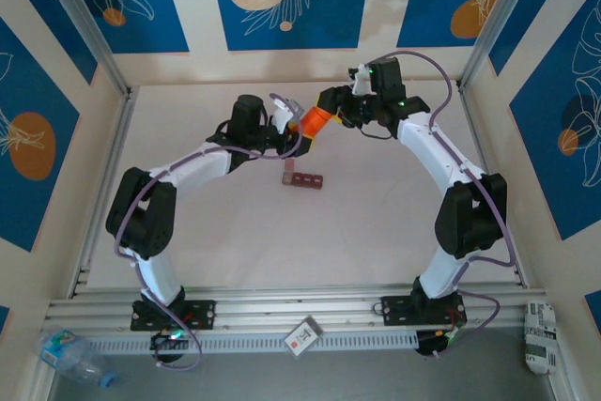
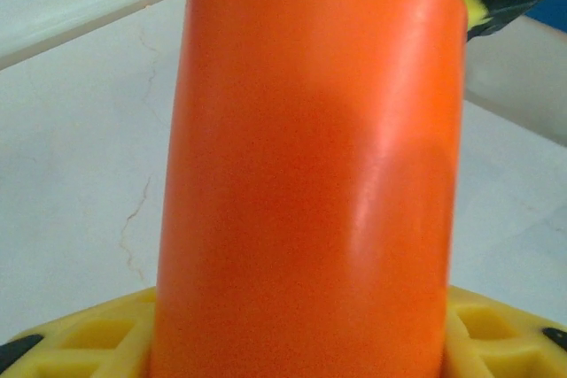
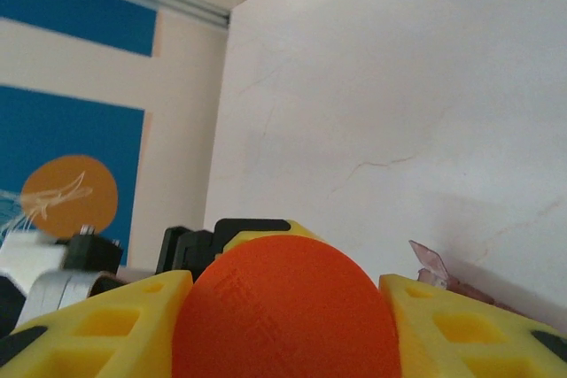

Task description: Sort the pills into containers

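Grips orange bottle [image 1: 315,123] in left end effector [image 2: 301,338], above tabletop [image 1: 376,232]; pinches its cap [image 3: 283,281] with closed right end effector [image 3: 285,329]. Leaves containers [image 1: 303,178] lying at 6 o'clock of the bottle, too small to judge contents. Looks early: needs uncapping, pouring, sorting yet.

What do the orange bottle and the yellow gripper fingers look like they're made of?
Bottle: probably plastic, smooth and semi-gloss, with a soft highlight running down its opaque side. Fingers: likely moulded or printed plastic, matte, with square recesses and no shine.
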{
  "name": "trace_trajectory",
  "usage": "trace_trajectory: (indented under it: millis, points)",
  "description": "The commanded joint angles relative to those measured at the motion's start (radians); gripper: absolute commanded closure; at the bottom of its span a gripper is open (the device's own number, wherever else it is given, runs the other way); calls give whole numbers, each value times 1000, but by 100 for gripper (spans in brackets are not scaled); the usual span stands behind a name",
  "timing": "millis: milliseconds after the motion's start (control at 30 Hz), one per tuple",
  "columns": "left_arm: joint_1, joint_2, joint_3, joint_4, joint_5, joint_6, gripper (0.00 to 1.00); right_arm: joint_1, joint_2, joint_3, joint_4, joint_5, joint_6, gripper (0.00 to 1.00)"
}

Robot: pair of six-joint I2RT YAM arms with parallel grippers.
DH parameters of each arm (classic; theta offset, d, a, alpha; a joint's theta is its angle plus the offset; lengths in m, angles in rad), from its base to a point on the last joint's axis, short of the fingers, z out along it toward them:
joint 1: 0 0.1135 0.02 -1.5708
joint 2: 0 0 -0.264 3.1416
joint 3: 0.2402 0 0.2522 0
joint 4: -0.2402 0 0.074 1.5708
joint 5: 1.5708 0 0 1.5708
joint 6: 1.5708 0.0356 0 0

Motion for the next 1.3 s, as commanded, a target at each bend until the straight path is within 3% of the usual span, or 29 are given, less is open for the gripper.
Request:
trace_trajectory:
  millis: [0, 100, 167, 233, 300, 400, 600, 800, 1267]
  points:
    - [26, -32, 20, 168, 184, -148, 100, -24, -26, -78, 184, -243, -188, 49]
    - [46, -29, -14, 335, 236, -298, 100, -51, -45, -125, 283, -308, -189, 49]
    - [49, -27, -24, 376, 231, -327, 100, -60, -37, -111, 283, -324, -166, 48]
    - [49, -24, -16, 350, 217, -311, 100, -59, -36, -92, 260, -317, -155, 38]
    - [48, -22, -8, 304, 192, -272, 100, -61, -52, -77, 231, -267, -124, 21]
    - [47, -29, -4, 227, 135, -196, 100, -71, -93, -77, 196, -160, -57, 15]
    - [25, -56, -3, 77, -31, -2, 100, -90, -123, -53, 34, 46, 136, 14]
    - [-18, -63, 11, -18, -141, 138, 100, -72, -94, -19, -57, 100, 215, 13]
    - [-64, -46, 32, -54, -183, 183, 100, -4, -20, 11, -83, 111, 226, 15]
